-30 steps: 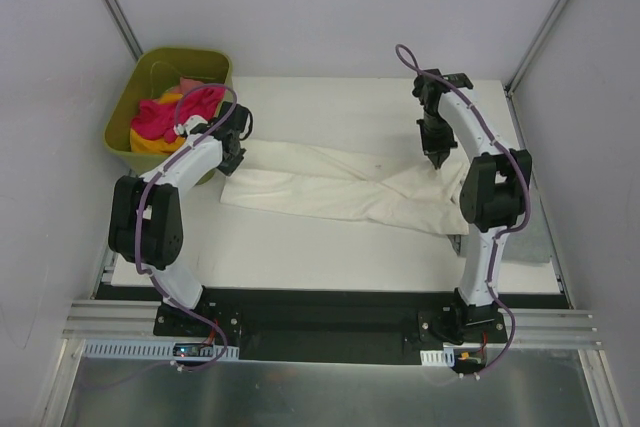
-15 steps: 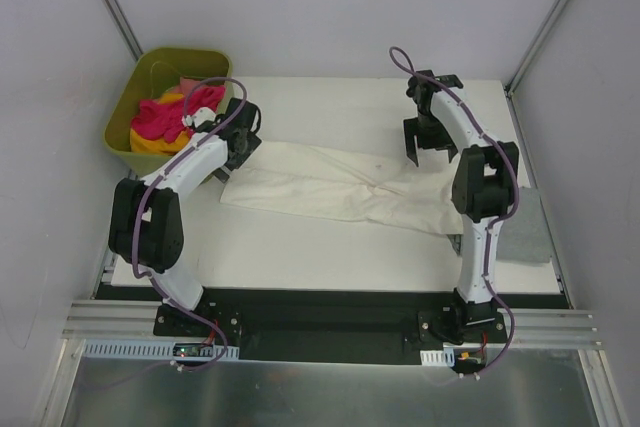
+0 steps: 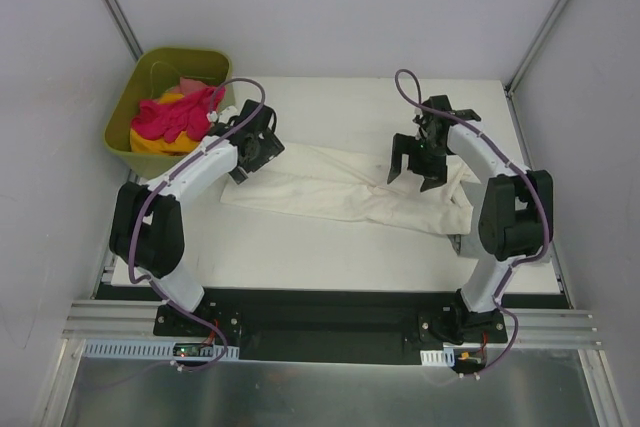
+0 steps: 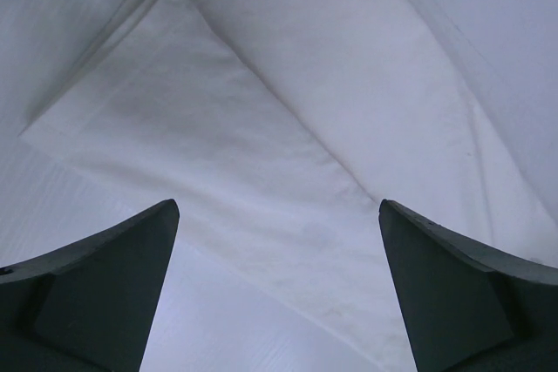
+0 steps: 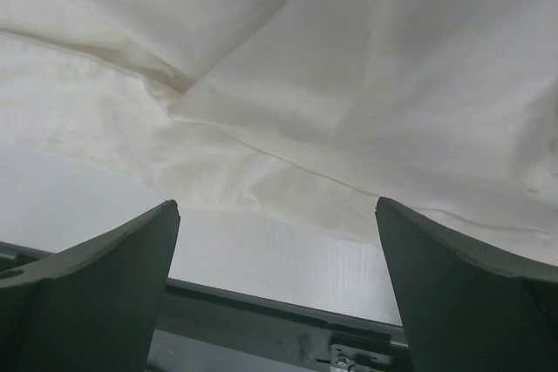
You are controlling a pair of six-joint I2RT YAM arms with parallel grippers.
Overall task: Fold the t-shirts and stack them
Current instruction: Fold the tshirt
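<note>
A large cream-white t-shirt [image 3: 340,187] lies folded into a long band across the table. My left gripper [image 3: 258,147] hovers over its left end, open and empty. In the left wrist view the shirt's folded corner [image 4: 218,128] lies flat below the open left gripper [image 4: 277,206]. My right gripper [image 3: 415,167] stands open over the shirt's right part, with nothing between its fingers. In the right wrist view the shirt's wrinkled near edge [image 5: 349,93] lies beyond the open right gripper [image 5: 275,206]. Pink [image 3: 172,117], yellow [image 3: 150,144] and red [image 3: 188,83] t-shirts fill the tub.
The olive-green tub [image 3: 150,62] stands at the table's back left corner, just left of my left arm. Bare white table [image 3: 330,247] runs in front of the shirt. The dark rail at the table's near edge [image 5: 261,320] shows under the right gripper.
Both grippers went from shut to open. The left gripper moved right over the shirt; the right gripper swung lower and leftward.
</note>
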